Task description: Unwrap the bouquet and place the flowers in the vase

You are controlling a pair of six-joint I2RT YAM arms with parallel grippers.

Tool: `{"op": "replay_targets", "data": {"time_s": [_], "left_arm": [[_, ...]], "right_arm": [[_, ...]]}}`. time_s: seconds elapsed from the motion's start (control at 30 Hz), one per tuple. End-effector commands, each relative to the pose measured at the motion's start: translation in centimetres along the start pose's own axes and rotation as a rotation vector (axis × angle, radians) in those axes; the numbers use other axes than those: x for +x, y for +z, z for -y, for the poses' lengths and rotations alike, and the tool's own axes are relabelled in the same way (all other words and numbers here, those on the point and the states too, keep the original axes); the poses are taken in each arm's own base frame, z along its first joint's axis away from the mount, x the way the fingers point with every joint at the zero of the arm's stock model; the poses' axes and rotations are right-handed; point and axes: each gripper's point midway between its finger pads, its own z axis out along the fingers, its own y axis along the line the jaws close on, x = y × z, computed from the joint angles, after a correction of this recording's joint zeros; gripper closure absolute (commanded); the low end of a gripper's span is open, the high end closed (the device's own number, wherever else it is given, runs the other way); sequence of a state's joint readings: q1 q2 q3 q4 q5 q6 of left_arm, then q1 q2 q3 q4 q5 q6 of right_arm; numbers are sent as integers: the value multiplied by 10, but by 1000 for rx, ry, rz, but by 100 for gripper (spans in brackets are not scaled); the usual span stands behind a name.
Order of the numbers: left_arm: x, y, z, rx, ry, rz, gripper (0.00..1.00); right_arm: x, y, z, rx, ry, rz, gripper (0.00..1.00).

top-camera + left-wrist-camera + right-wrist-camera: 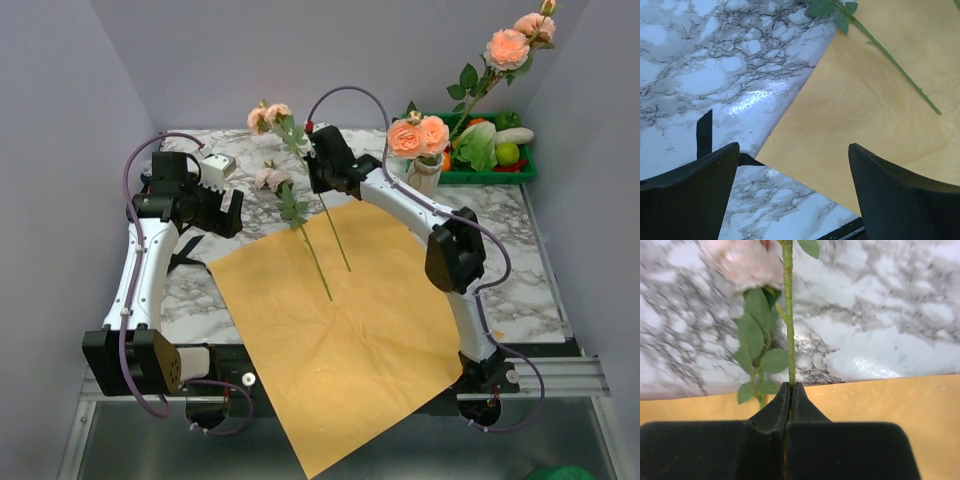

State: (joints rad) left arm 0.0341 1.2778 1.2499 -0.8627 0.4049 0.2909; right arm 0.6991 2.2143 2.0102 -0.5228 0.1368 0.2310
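Note:
The bouquet's orange paper (340,340) lies spread flat on the marble table. My right gripper (318,183) is shut on the thin green stem (788,315) of a peach rose (268,115), just past the paper's far edge; its jaws (791,386) pinch the stem. A second, pale-pink rose (270,178) lies beside it with its stem on the paper. The cream vase (424,176) stands at the back right with peach roses (420,135) in it. My left gripper (238,212) is open over the paper's left corner (794,146), holding nothing.
A black ribbon (704,132) lies on the marble by the paper's left corner. A green crate of vegetables (490,160) stands behind the vase. A small white camera (217,165) sits on my left wrist. Grey walls enclose three sides of the table.

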Motion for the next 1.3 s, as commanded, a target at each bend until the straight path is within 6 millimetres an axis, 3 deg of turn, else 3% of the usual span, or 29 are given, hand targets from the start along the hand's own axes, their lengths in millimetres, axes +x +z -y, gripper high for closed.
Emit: {"op": "replay_targets", "data": {"time_s": [0.0,0.17,0.3,0.33,0.4,0.43,0.53,0.57,0.63,0.67,0.77,0.87,0.9,0.97,1.03,1.13,1.27], "left_arm": [[-12,-19,6,0,21,49,1],[-12,-22,6,-4,27,54,1],[-15,-22,8,10,18,61,1],[-15,-22,9,11,16,64,1],[-16,-20,9,20,8,62,1],[-16,-19,9,22,5,60,1],[-16,-18,8,17,4,57,1],[-16,-19,7,13,4,58,1],[-17,-20,6,6,6,60,1],[-18,-21,7,6,7,64,1],[-18,-21,6,4,11,64,1],[-18,-21,6,3,13,63,1],[-19,-21,5,4,14,61,1],[-20,-21,6,5,18,65,1],[-21,-19,6,11,17,65,1],[-22,-17,6,21,14,66,1],[-27,-18,5,23,17,71,1]], "right_arm": [[-79,-56,-9,-37,-5,247,99],[-116,-108,-22,-107,-35,414,99],[-146,-167,-43,-153,-92,565,99],[-160,-195,-44,-161,-99,623,99],[-176,-231,-55,-176,-144,719,99],[-189,-261,-55,-176,-158,782,99],[-209,-313,-55,-157,-194,894,99],[-219,-346,-49,-154,-190,954,99],[-225,-380,-38,-137,-178,1010,99],[-227,-409,-26,-108,-173,1063,99],[-228,-459,-1,-23,-171,1199,99],[-211,-505,37,115,-160,1315,99],[-198,-509,48,151,-161,1324,99],[-189,-531,68,232,-132,1383,99],[-177,-536,81,290,-132,1390,99],[-170,-540,102,384,-139,1382,99],[-166,-527,126,456,-134,1366,99]]}}
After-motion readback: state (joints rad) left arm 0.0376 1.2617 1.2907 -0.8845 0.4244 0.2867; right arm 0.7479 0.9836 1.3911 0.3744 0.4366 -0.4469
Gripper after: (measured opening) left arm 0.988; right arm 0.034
